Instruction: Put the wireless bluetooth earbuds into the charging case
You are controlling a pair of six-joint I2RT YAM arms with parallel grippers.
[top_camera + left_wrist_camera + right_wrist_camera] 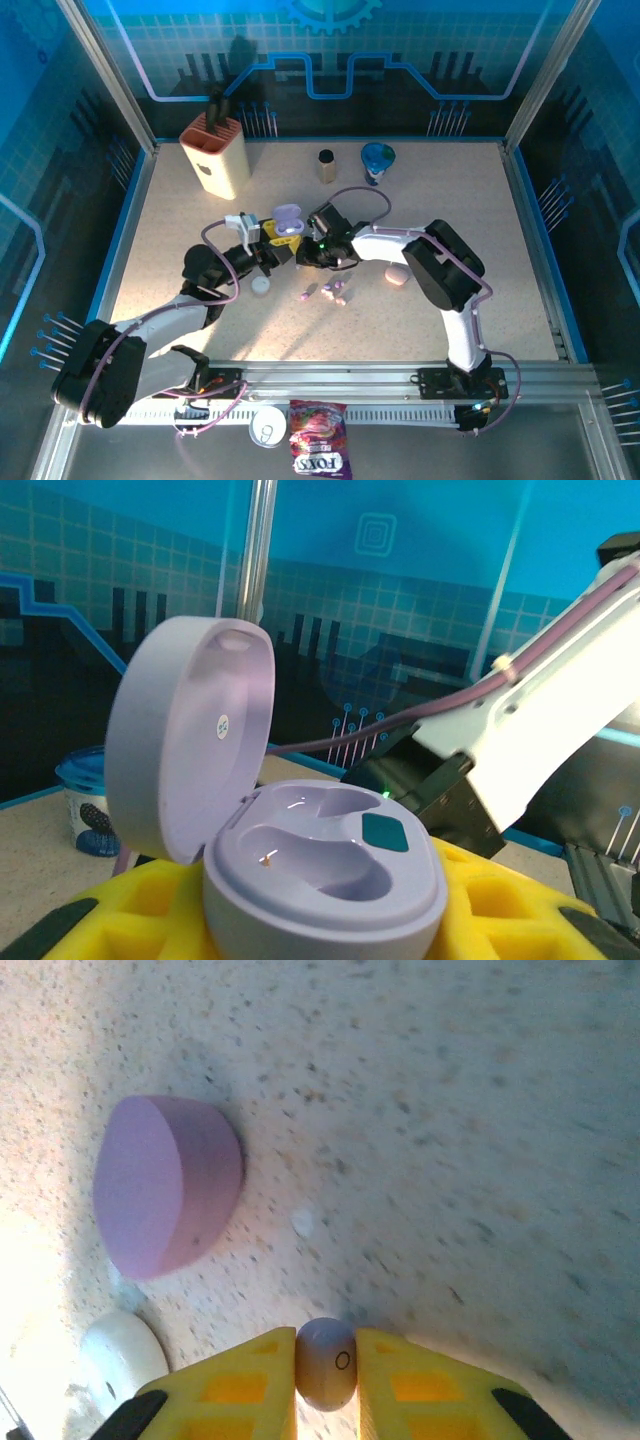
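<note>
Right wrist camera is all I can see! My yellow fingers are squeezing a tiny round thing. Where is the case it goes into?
Observer: The left gripper holds the purple charging case, close to your right gripper.
Operator: Is it open?
Observer: Yes, its lid stands up and both sockets look empty.
Operator: Are there more earbuds?
Observer: Yes, loose earbuds lie on the table, nearer the arm bases than the case.
</note>
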